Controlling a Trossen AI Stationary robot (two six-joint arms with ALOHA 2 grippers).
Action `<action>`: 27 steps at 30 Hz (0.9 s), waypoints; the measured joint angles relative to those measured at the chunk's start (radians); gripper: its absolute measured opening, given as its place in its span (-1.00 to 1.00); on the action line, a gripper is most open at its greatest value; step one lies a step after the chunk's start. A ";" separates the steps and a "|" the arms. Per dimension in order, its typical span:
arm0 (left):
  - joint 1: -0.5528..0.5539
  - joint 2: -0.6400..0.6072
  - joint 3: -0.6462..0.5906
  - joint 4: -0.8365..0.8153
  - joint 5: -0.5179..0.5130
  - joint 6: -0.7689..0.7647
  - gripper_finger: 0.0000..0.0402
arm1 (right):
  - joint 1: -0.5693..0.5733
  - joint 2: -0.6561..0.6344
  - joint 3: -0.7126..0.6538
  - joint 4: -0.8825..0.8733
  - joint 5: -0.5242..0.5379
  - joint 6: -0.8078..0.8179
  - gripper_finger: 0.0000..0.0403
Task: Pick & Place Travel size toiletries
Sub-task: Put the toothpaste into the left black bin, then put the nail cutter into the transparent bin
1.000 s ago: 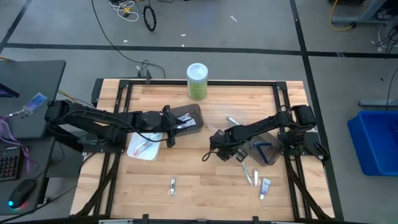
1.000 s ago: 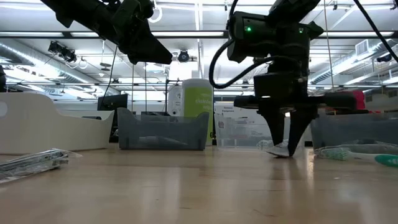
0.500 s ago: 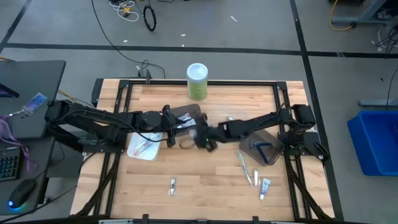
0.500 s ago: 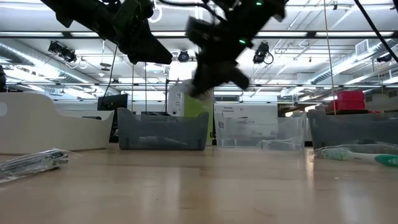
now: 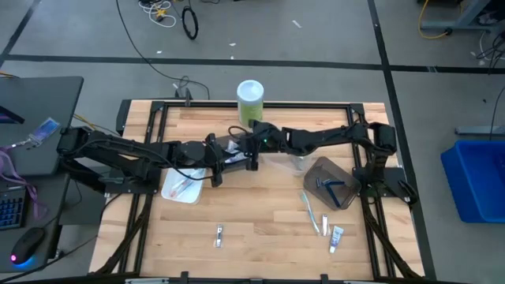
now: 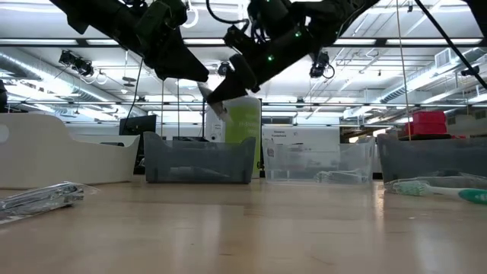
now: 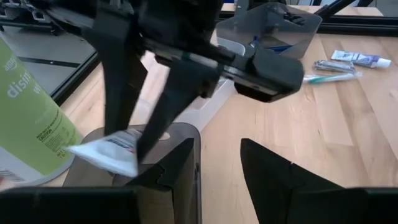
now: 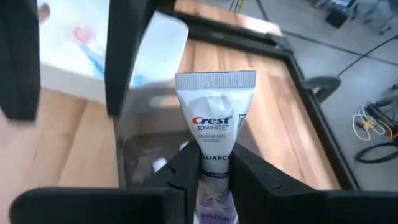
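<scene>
Right gripper (image 8: 214, 163) is over the dark tray (image 5: 237, 150), fingers pinched tight on a white toothpaste tube (image 8: 215, 118), held in the air. Left gripper (image 7: 217, 165) hovers alongside, fingers spread, holding nothing.

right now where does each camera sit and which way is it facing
High view: above the table, looking straight down; both arms show, the right gripper over the dark tray.
Low view: at table-top height, looking level across to the room; both arms enter from above.
Left wrist view: on the left arm, looking past its own open gripper at the right gripper.
Right wrist view: on the right arm, looking down at its gripper shut on the toothpaste tube.
Shared: the left wrist and right wrist views both show that tube over the dark tray.
</scene>
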 joint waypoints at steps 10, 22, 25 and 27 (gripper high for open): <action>0.000 0.000 0.000 0.000 0.000 0.000 -0.31 | 0.019 -0.004 -0.032 -0.061 0.167 0.028 -0.16; 0.000 0.000 0.000 -0.004 0.000 0.003 -0.31 | 0.187 -0.130 -0.032 -0.339 0.143 0.185 0.15; 0.000 0.000 0.000 -0.003 0.001 -0.003 -0.31 | 0.214 -0.130 -0.032 -0.346 0.030 0.257 0.18; 0.000 0.000 0.000 -0.001 0.008 -0.032 -0.31 | 0.226 -0.129 -0.041 -0.335 -0.036 0.292 0.19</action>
